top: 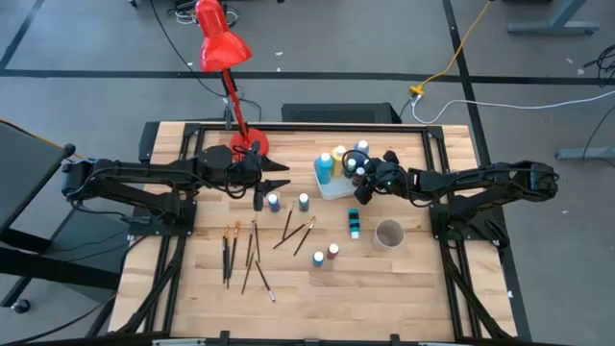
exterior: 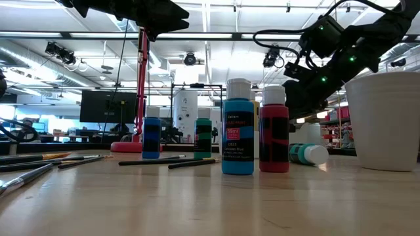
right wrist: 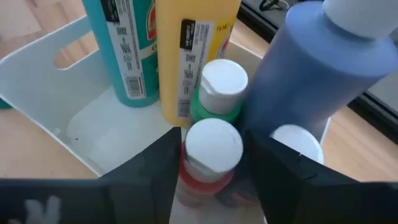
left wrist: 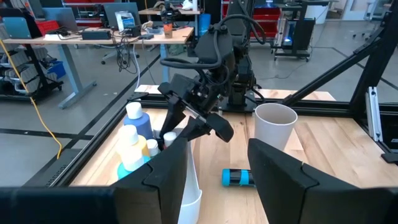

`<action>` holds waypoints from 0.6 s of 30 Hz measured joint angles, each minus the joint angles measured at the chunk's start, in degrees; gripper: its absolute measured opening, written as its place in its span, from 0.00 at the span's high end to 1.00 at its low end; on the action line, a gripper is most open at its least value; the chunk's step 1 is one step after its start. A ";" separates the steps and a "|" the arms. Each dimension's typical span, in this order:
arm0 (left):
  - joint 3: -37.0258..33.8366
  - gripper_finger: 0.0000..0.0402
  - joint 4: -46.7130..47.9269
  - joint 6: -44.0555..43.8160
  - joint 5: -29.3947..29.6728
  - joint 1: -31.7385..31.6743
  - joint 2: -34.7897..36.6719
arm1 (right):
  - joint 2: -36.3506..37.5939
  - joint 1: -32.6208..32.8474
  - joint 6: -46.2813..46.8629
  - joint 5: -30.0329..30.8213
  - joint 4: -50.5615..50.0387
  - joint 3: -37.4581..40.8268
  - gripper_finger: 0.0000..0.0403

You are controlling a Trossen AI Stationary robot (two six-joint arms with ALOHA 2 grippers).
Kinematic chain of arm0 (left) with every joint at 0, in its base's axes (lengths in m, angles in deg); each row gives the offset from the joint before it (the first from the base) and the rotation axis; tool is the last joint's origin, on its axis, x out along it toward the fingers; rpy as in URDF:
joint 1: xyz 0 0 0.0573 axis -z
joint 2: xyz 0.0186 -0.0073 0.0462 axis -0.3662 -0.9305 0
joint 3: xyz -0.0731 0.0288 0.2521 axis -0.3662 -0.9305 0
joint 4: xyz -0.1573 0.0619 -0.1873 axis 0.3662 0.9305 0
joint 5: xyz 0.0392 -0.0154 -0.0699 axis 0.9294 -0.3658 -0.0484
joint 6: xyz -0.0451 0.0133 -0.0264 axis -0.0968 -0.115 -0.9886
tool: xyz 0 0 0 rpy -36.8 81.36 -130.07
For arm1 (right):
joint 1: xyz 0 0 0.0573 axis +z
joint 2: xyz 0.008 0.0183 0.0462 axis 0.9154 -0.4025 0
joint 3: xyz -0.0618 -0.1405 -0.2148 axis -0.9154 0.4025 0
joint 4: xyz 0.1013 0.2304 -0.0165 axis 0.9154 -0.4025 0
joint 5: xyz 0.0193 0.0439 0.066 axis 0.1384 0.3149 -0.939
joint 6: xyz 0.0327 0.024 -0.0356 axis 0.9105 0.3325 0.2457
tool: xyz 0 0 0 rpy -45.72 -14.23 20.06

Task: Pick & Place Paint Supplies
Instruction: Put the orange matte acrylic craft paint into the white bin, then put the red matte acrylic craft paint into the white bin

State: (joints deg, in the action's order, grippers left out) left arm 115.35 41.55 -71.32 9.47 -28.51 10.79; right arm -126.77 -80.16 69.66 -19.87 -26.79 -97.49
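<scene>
blue bottle (exterior: 237, 128) | label: "Cerulean Blue" | other labels: unreadable

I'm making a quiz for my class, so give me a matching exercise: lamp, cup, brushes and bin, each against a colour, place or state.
1 lamp
2 cup
3 brushes
4 bin

a holds tall bottles
b lying flat
c red
d upright beside a teal bottle on its side

Pairs: 1-c, 2-d, 3-b, 4-a
</scene>
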 joint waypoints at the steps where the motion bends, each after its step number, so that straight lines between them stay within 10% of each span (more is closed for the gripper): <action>1: 0.00 0.56 -0.01 -0.02 0.00 -0.02 0.00 | 0.24 0.00 -0.21 -0.02 0.06 0.00 0.53; 18: -0.01 0.56 0.04 -0.89 -0.02 0.00 0.00 | 9.02 3.57 -5.65 -2.94 5.35 0.00 0.52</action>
State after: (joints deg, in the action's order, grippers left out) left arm 115.34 41.59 -72.21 9.45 -28.51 10.79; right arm -117.76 -76.59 64.01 -22.80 -21.45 -97.49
